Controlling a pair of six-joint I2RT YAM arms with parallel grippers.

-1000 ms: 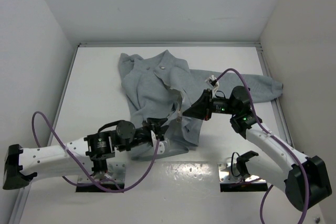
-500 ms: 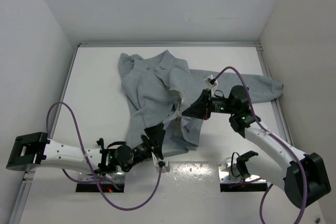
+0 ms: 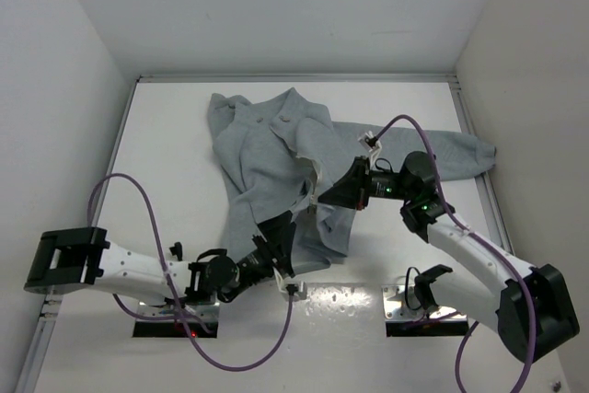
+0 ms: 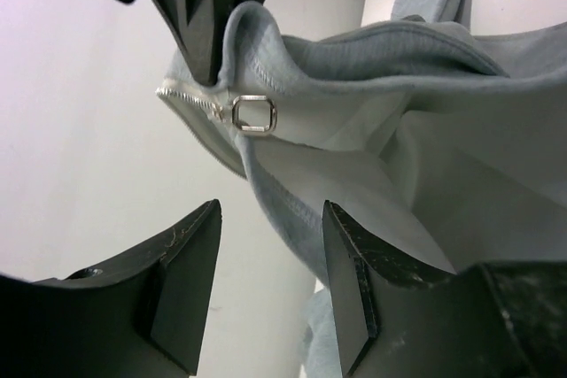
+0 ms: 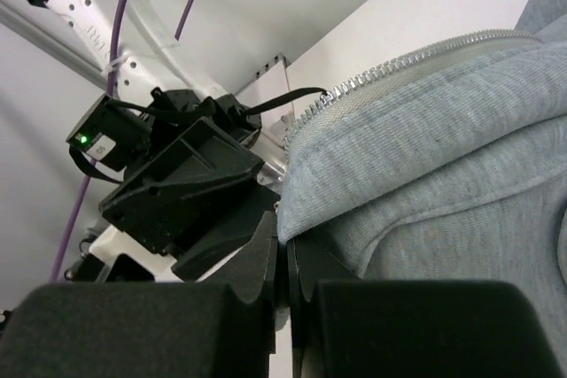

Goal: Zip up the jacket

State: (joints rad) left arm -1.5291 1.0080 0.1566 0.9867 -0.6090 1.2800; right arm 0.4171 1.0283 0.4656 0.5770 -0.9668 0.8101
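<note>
The jacket lies crumpled on the worktop, its front edge pinched tight in our right end effector. Our left end effector gapes, seemingly empty, just short of the zipper pull; misaligned closing could miss it. We count one jacket, one pull

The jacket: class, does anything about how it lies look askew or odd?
Yes. The jacket lies rumpled and unzipped, one sleeve flung right. The right claw pinches its zipper edge up off the table, and the zipper pull sits ungripped beyond the open left claw.
</note>
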